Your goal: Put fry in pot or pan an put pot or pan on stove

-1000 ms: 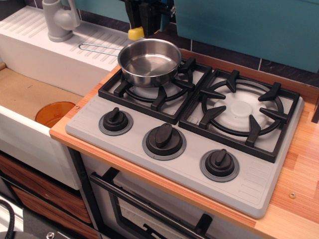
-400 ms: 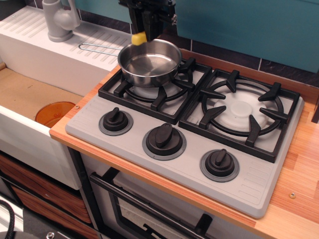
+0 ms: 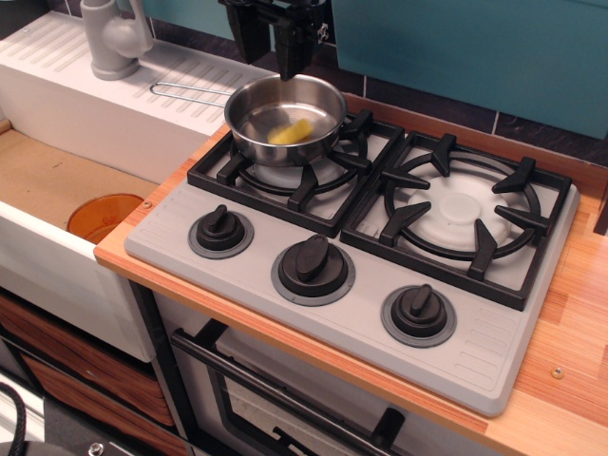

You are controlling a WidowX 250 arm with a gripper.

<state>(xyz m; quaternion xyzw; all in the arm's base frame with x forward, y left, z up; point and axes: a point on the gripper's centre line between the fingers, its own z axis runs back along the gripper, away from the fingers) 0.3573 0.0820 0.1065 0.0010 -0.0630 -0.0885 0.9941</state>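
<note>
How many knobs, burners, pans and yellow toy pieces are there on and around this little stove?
Knobs: 3, left, middle, right
Burners: 2, left and right
Pans: 1, the pan on the left burner
Yellow pieces: 1, the fry lying in the pan
Total: 7

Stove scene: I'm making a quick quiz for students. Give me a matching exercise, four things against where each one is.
Things:
1. fry
2. saucepan
3. orange disc
4. gripper

Places:
A. in the sink
B. on the stove's left burner
C. above the pan, jaws open
D. on the pan's floor

Pairs: 1-D, 2-B, 3-A, 4-C
</note>
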